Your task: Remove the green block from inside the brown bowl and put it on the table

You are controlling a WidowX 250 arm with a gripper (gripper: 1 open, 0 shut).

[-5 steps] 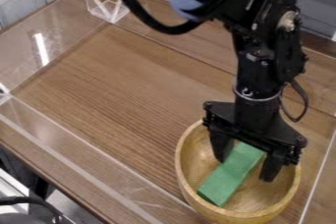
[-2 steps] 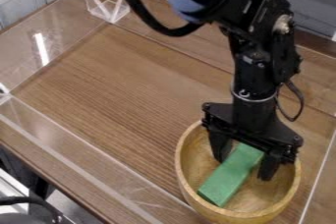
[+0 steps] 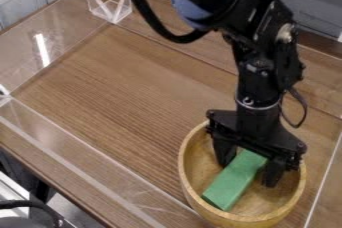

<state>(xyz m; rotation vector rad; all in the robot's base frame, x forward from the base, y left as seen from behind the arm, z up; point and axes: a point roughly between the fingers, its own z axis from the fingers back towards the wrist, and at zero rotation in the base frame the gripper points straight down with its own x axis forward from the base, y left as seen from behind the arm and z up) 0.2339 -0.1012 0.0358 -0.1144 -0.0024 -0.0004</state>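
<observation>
Green block (image 3: 231, 183), a bright rectangular bar, lies inside the brown bowl (image 3: 201, 204), leaning against the inner slope. Its long axis runs diagonally in the view, from the lower left, near the bowl's front wall, up and to the right toward the bowl's middle. The lower-left end shows fully; the upper-right end passes between the fingers of my tool (image 3: 255, 165) and is partly hidden there.

Tan wood with visible grain forms the bowl, which is round, shallow and thick-rimmed. It stands on the surface (image 3: 120, 82) at the lower right of the view, its right edge close to the frame border.

My tool points straight down into the bowl, its black fingers (image 3: 222, 156) spread wide apart, one on either side of the block's upper end. Whether either finger touches the block I cannot tell; nothing is gripped. My black arm (image 3: 262, 52) rises from the tool toward the upper middle of the view.

Brown wood-grain covers the surface, which is bordered by low clear acrylic walls (image 3: 60, 24); the far wall runs along the upper left and a near wall crosses the lower left corner.
</observation>
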